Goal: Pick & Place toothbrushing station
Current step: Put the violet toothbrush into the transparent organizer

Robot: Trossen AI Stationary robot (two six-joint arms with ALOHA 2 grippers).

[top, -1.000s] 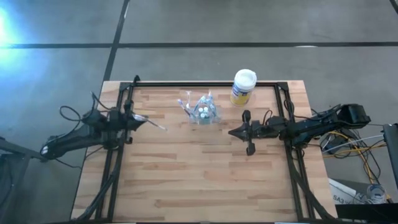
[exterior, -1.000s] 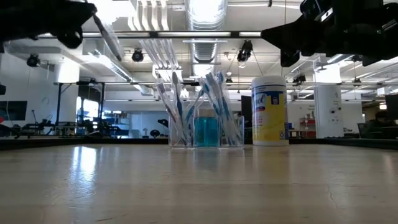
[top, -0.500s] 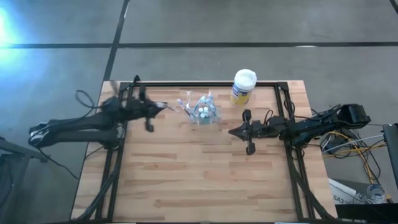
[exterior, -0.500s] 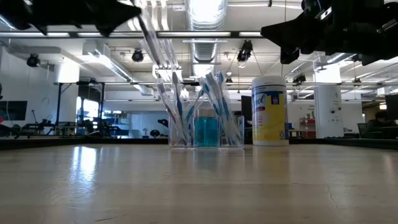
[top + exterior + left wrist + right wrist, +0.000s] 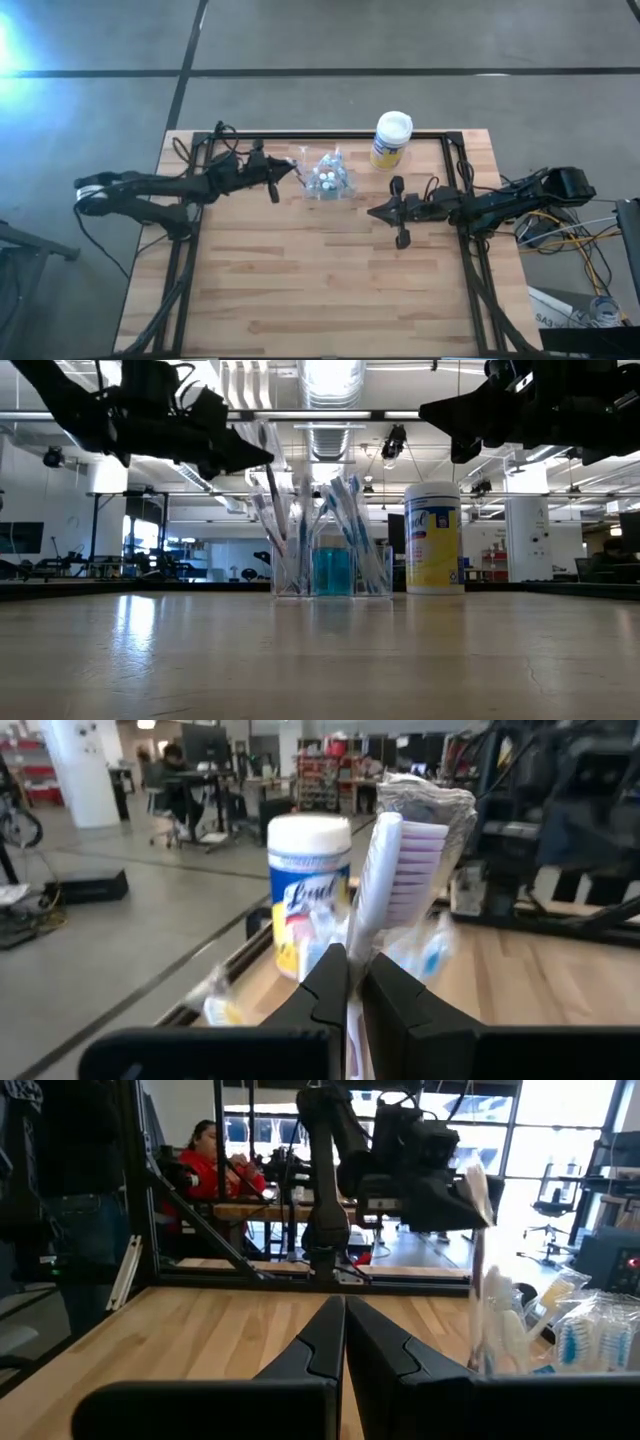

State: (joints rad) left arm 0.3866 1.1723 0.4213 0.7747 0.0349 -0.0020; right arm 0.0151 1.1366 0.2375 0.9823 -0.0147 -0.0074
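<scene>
**A:** What do they work on, and where?

**B:** A pale wood-plank table [image 5: 330,280] with a black frame along its edges, filling the lower centre of the high view on a grey concrete floor. The low view looks level across it into a big hall with ceiling lights and ducts. In the right wrist view a person in red [image 5: 205,1165] sits at the upper left, far behind.

**A:** Where is the toothbrushing station?

**B:** The clear toothbrushing station [image 5: 330,182] stands just above the middle of the high view, left of the yellow canister [image 5: 391,140]. In the low view it is centre frame, upright, its brushes fanning upward.

**A:** And the arms?

**B:** The left gripper [image 5: 283,172] reaches in from the left, just beside the station, above the table. Its fingers are nipped narrow on a wrapped toothbrush [image 5: 400,870], bristle head up in the left wrist view; its long axis stands steep, leaning slightly. The right gripper [image 5: 375,212] waits right of centre, fingers pressed together, holding nothing.
</scene>
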